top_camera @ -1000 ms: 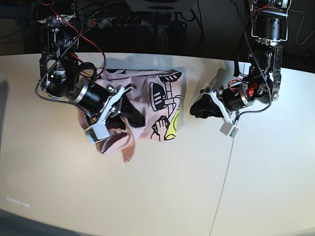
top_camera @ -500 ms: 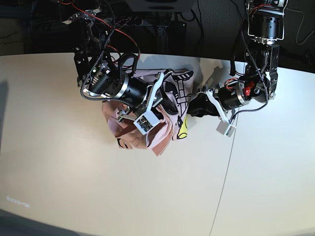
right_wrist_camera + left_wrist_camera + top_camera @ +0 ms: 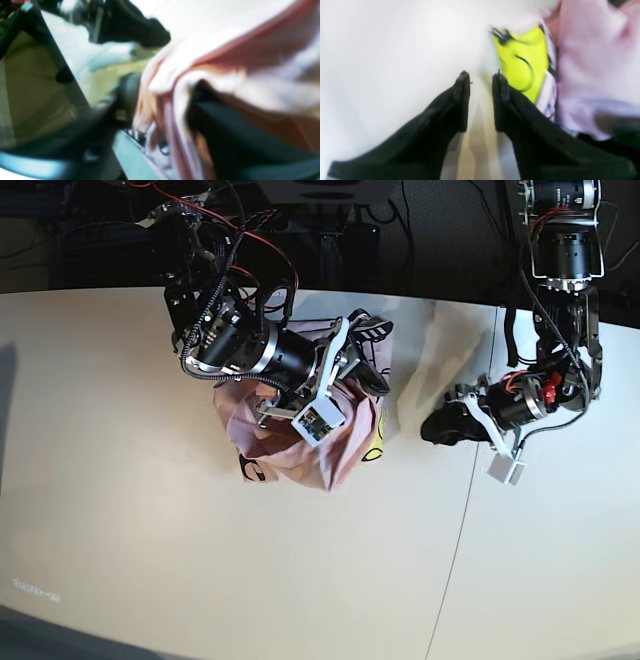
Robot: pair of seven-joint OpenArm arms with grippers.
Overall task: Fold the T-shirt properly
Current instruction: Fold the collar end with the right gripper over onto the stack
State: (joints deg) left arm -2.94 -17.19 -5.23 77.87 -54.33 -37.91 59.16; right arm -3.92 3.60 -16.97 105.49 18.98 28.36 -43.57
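Currently: right tool (image 3: 352,376) buried in pink folds, grip state unreadable. Left tool (image 3: 481,82) slightly parted, empty, at 3 o'clock of the T-shirt (image 3: 290,442), bunched mid-counter (image 3: 120,530). Cloth light, limp, likely slippery; take at hem corners.

The T-shirt (image 3: 300,442) was seen to be pale pink, printed with a black-outlined graphic filled in bright yellow (image 3: 522,62). The desk (image 3: 150,560) was shown as plain off-white. Both tools, left (image 3: 481,80) and right (image 3: 345,380), were coloured black.
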